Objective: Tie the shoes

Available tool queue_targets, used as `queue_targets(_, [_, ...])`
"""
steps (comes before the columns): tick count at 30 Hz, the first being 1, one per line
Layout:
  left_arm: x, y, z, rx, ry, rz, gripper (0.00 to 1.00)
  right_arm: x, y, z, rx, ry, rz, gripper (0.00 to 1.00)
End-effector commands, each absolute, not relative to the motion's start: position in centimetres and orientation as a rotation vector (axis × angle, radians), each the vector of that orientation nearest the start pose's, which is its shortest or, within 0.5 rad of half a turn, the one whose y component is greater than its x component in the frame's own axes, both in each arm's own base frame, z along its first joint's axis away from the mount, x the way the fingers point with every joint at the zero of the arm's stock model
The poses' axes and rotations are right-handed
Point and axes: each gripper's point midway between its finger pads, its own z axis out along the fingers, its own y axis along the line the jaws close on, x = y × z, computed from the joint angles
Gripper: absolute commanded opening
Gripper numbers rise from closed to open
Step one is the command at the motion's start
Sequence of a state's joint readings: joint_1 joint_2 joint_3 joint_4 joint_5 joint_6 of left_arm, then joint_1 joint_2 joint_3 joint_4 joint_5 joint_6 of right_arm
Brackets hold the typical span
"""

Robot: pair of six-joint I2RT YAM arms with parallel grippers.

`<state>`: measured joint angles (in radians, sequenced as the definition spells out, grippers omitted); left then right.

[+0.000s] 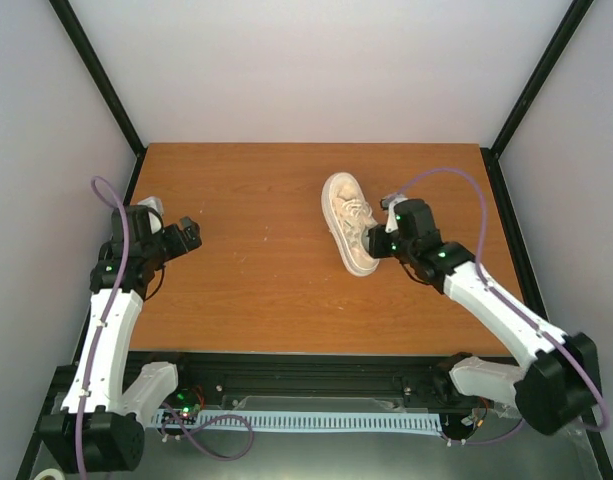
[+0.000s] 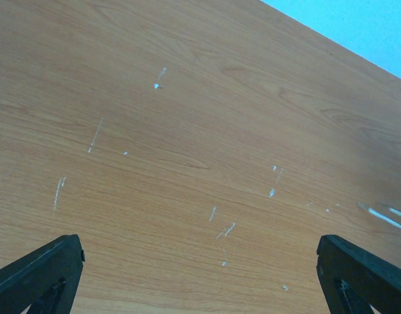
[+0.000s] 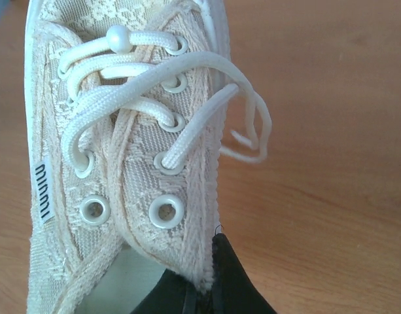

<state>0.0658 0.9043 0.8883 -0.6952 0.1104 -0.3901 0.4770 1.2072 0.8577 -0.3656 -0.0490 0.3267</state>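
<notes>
Cream sneaker (image 1: 346,222), its collar pinched by right claw (image 1: 372,243), laces (image 3: 122,98) loose

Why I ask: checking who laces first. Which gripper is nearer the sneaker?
Right. The right gripper is shut on the sneaker's upper edge; the left gripper hangs open far to its left.

table (image 1: 256,290): orange-brown wood grain | held above it: cream sneaker (image 1: 348,225), right of centre, laces (image 3: 252,124) loose
</notes>
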Motion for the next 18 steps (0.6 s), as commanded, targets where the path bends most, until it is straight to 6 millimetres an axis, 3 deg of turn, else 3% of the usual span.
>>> queue_targets(1, [28.8, -0.9, 23.8, -0.372, 2.187, -0.350, 1.00, 31.8, 16.6, 25.2, -0.155, 2.126, 0.490, 0.03])
queue_targets(5, [28.5, -1.0, 24.4, -0.353, 2.150, -0.353, 1.00, 31.6, 14.2, 27.2, -0.111, 2.092, 0.355, 0.03])
queue_targets(10, [28.4, -1.1, 24.5, -0.344, 2.142, -0.358, 1.00, 31.8, 12.0, 28.0, -0.026, 2.084, 0.234, 0.03])
queue_targets(13, [28.4, -1.0, 24.5, -0.353, 2.145, -0.349, 1.00, 31.7, 12.3, 26.0, 0.003, 2.134, 0.264, 0.03])
queue_targets(18, [28.4, 0.0, 24.4, -0.402, 2.145, -0.299, 1.00, 30.2, 15.3, 19.4, -0.007, 2.257, 0.423, 0.03])
